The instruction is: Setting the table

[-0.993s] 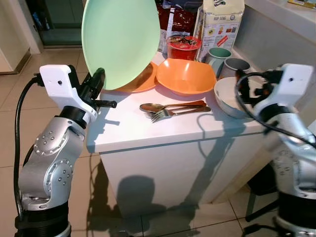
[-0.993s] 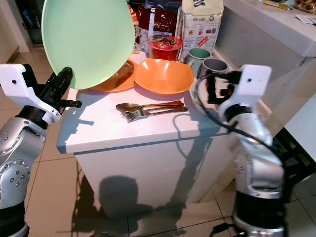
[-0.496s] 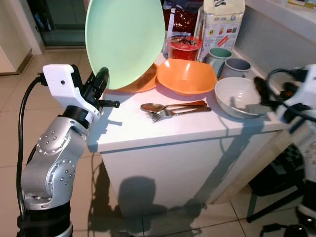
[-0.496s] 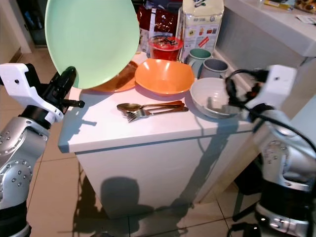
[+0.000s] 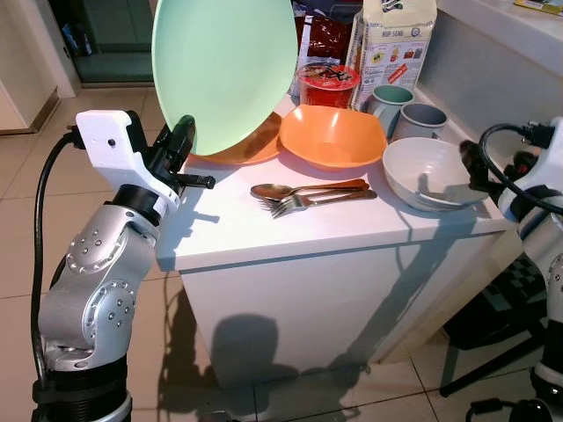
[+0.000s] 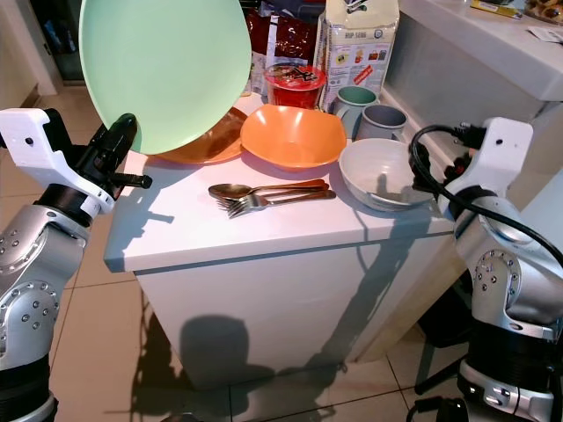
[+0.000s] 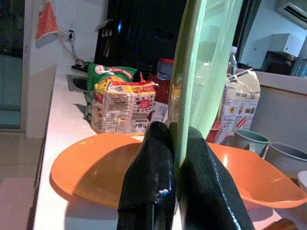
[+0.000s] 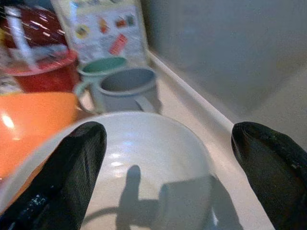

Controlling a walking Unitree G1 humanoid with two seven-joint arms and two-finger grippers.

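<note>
Left eye view: our left gripper (image 5: 182,134) pinches the rim of a round pale-green plate (image 5: 224,70), held upright above the white table (image 5: 229,233). An orange bowl (image 5: 332,136) and a white bowl (image 5: 431,173) stand empty.

Left wrist view: black fingers (image 7: 148,177) clamp the plate edge.

Right wrist view: our right gripper (image 8: 168,158), fingers spread wide, faces the white bowl; teal mug (image 8: 98,72) and grey mug (image 8: 127,88) behind.

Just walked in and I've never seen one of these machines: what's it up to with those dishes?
It's setting a table. Its left tool is shut on the rim of a green plate, held up on edge above the counter's left side. Its right tool is open at the white bowl on the counter's right edge, not gripping it. An orange bowl, a spoon and fork and two mugs sit on the counter.
</note>
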